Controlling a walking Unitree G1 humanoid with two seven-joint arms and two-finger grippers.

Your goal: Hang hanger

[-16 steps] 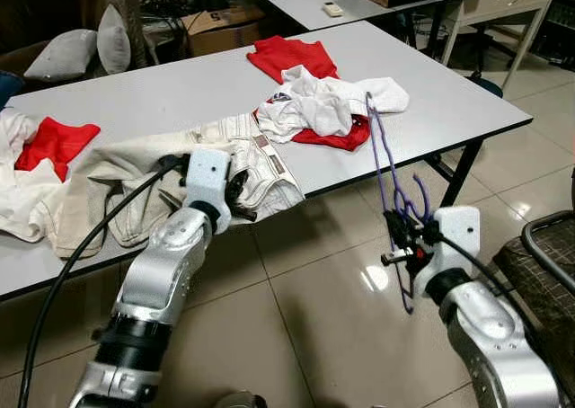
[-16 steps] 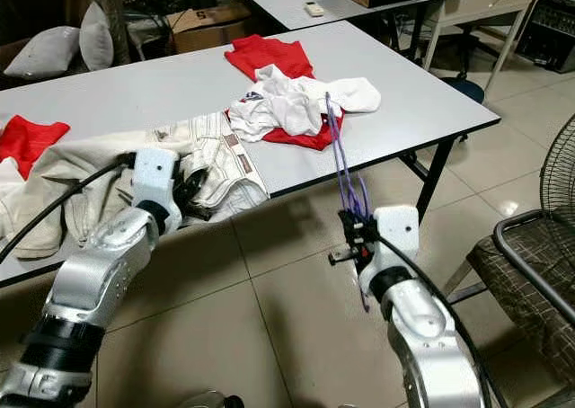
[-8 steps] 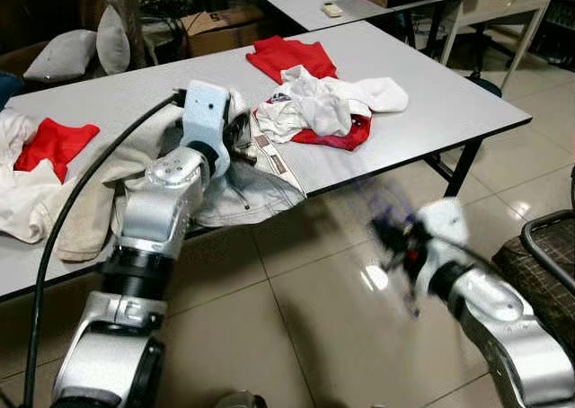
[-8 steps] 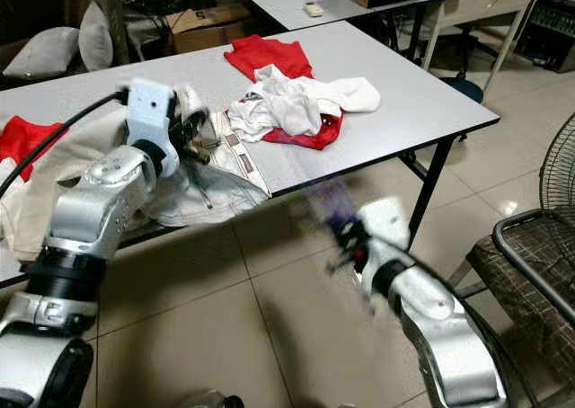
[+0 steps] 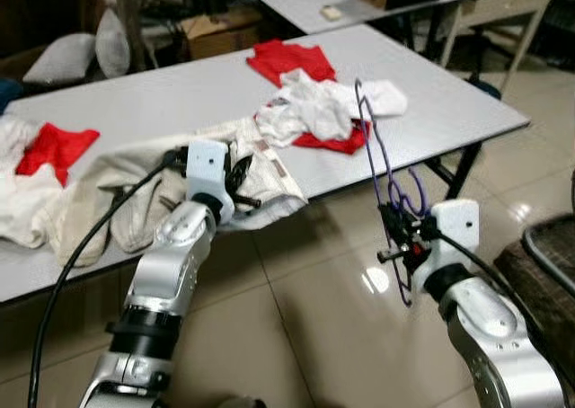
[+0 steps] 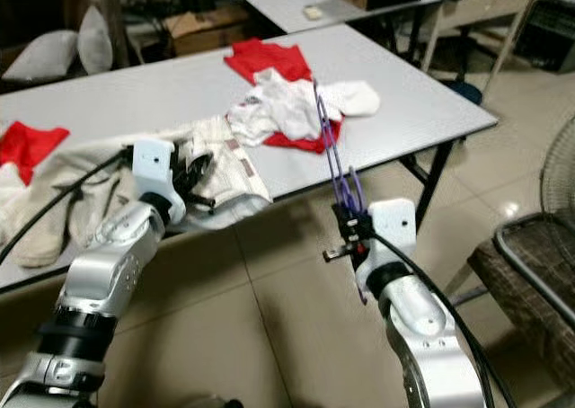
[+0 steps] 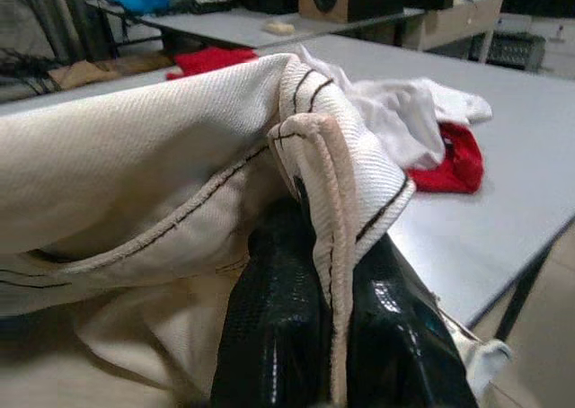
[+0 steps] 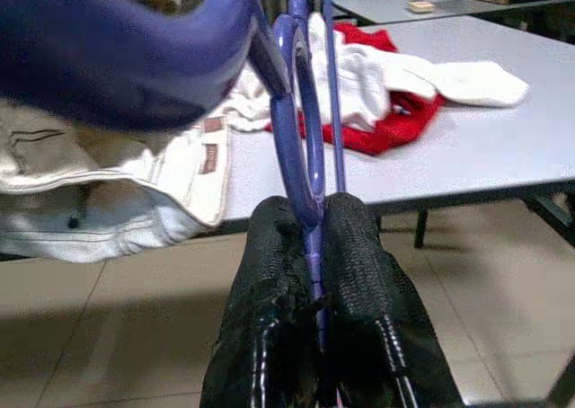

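A purple hanger (image 8: 304,147) stands upright in front of the table's front edge, with my right gripper (image 5: 398,237) shut on its lower part; its top reaches up past the table edge. My left gripper (image 5: 235,185) is at the front edge of the grey table (image 5: 180,93), shut on a fold of the cream trousers (image 5: 135,170). In the left wrist view the trousers' seamed hem (image 7: 332,165) is pinched between the black fingers (image 7: 278,318). The rest of the trousers lies spread on the table, partly hanging over the edge.
A pile of white and red clothes (image 5: 319,111) lies behind the hanger, a red shirt (image 5: 287,59) farther back, more red and white cloth (image 5: 54,145) at the left. A dark chair (image 5: 548,246) stands at the right. Tiled floor lies open below the grippers.
Half a second ago the left gripper was raised over the table with the trousers; it is now back down at the front edge. The right gripper and hanger, blurred then, are still moving.
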